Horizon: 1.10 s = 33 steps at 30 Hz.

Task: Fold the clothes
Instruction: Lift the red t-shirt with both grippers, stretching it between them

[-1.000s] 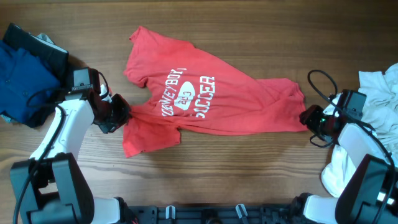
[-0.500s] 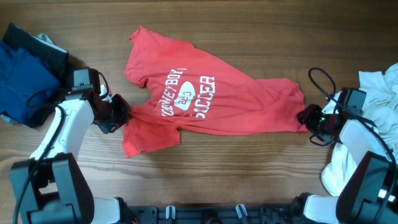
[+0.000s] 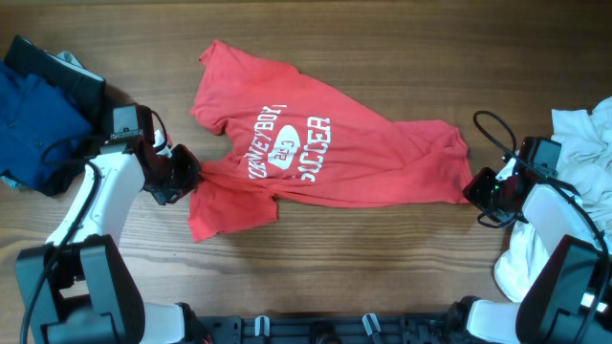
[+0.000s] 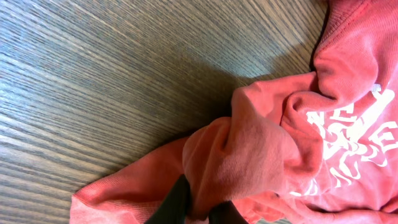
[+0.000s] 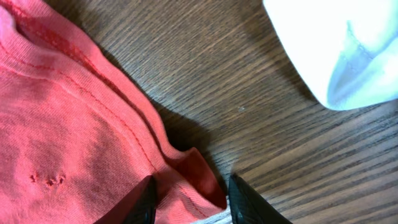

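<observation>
Overhead, the wrinkled red cotton T-shirt [image 3: 373,162] lies on the wooden table [image 3: 382,268], left jaws pinching its bunched fabric, right jaws parted around its hem corner.

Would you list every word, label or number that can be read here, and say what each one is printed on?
"SOCCER": white lettering on the chest of the red T-shirt.
Line above it: seems to end in "BOY"; the rest is unclear.
Oval logo between them: too small to read.
No other text.
</observation>
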Available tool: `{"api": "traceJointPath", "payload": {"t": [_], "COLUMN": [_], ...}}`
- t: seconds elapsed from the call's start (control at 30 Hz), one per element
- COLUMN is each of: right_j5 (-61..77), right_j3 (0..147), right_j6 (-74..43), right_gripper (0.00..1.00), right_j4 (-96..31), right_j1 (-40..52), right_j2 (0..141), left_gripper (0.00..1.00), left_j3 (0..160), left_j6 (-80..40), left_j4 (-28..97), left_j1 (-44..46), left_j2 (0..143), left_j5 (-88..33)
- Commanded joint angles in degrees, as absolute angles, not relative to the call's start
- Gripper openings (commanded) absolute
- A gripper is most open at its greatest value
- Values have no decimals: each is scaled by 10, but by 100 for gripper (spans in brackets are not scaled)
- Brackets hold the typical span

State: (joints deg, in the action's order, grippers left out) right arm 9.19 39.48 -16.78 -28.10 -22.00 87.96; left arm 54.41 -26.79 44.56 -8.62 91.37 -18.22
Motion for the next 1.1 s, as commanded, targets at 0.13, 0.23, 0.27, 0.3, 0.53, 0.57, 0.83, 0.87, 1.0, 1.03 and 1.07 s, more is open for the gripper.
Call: {"api": "traceJointPath", "payload": {"t": [0.13, 0.23, 0.27, 0.3, 0.53, 0.57, 0.83, 0.87, 1.0, 1.03, 1.07], "right_j5": [77, 79, 80, 80, 110, 121, 136, 136, 135, 133, 134], "right_j3": [352, 351, 351, 351, 356, 363, 564, 586, 667, 688, 712], "right_j6": [-151, -149, -150, -150, -135, -135, -135, -135, -132, -133, -134], "right_gripper": [32, 21, 18, 17, 4, 4, 4, 4, 4, 4, 4], "right_j4": [-302, -312, -314, -316, -310, -315, -511, -530, -590, -603, -615], "right_j1": [-204, -195, -194, -193, -193, -193, -193, -193, -193, -194, -195], "right_j2": [915, 915, 915, 915, 915, 914, 801, 783, 696, 673, 651], "left_gripper": [10, 11, 10, 10, 4, 4, 4, 4, 4, 4, 4], "left_j3": [542, 542, 542, 542, 542, 542, 548, 552, 562, 567, 572], "left_j6": [-257, -257, -257, -257, -257, -257, -239, -229, -196, -196, -196], "left_j4": [446, 446, 446, 446, 446, 446, 455, 462, 489, 495, 498], "left_j1": [-84, -84, -84, -84, -84, -84, -84, -84, -84, -84, -85], "left_j2": [908, 908, 908, 908, 908, 908, 840, 820, 717, 686, 660], "left_j5": [-179, -179, -179, -179, -179, -180, -190, -190, -192, -192, -192]}}
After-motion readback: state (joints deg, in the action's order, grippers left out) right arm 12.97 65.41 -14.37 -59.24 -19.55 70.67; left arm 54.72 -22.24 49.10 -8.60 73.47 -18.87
